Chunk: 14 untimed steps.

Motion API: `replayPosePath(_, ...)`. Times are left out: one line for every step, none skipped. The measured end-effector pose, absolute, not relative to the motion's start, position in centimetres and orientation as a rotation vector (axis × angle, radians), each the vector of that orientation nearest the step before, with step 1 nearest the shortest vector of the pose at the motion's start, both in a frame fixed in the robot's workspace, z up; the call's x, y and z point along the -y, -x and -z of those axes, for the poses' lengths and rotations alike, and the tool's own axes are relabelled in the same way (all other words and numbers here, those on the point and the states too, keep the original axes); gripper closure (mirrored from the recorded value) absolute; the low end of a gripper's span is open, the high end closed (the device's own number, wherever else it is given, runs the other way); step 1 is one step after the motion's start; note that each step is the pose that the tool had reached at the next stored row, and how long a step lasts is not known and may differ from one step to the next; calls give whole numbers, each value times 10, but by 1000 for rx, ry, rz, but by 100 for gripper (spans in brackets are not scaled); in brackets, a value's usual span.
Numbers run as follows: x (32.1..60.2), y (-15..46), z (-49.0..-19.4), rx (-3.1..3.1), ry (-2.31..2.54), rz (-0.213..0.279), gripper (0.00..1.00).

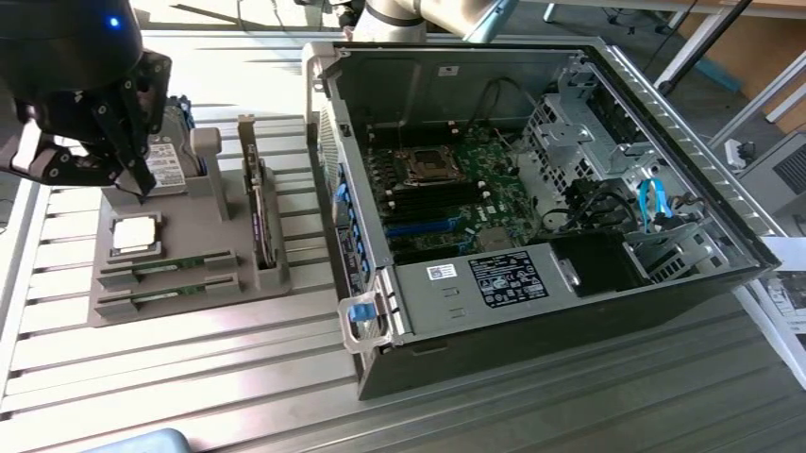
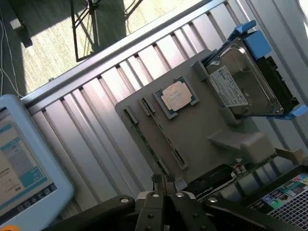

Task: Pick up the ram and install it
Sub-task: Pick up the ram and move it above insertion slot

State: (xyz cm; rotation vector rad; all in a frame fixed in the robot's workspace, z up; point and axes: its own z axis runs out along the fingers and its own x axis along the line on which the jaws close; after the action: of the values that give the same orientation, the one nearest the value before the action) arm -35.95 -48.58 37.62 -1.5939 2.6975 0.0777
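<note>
The matte black, blocky gripper has a rounded, glossy dark housing that carries a small glowing blue light. Angular black linkage bars with round pivot joints lead from the housing into two slim, dark, flat-sided fingers. In the wrist view the bars are studded with small round silver pin heads set in a row. A smooth, pale silver-grey tubular arm link ends in a rounded, lighter joint cap.
</note>
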Motion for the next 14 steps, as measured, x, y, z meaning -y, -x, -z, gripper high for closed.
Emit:
replayPosePath(486,359,-376,-2678,1628,-78,89)
replayPosePath(486,359,-375,-2664,1651,-78,89)
replayPosePath(486,359,-375,-2647,1679,-78,89)
replayPosePath(486,359,-375,-2631,1705,-78,89)
replayPosePath(486,359,-374,-2616,1728,-78,89)
replayPosePath(486,359,-374,-2600,1754,-78,89)
replayPosePath(486,359,-374,-2585,1777,-78,89)
replayPosePath(486,359,-373,-2569,1800,-78,89)
replayPosePath(486,359,-373,-2553,1824,-78,89)
replayPosePath(486,359,-373,-2536,1848,-78,89)
replayPosePath(486,359,-372,-2520,1871,-78,89)
replayPosePath(486,359,-372,-2502,1895,-79,89)
replayPosePath(486,359,-371,-2468,1941,-79,89)
replayPosePath(486,359,-371,-2439,1978,-79,89)
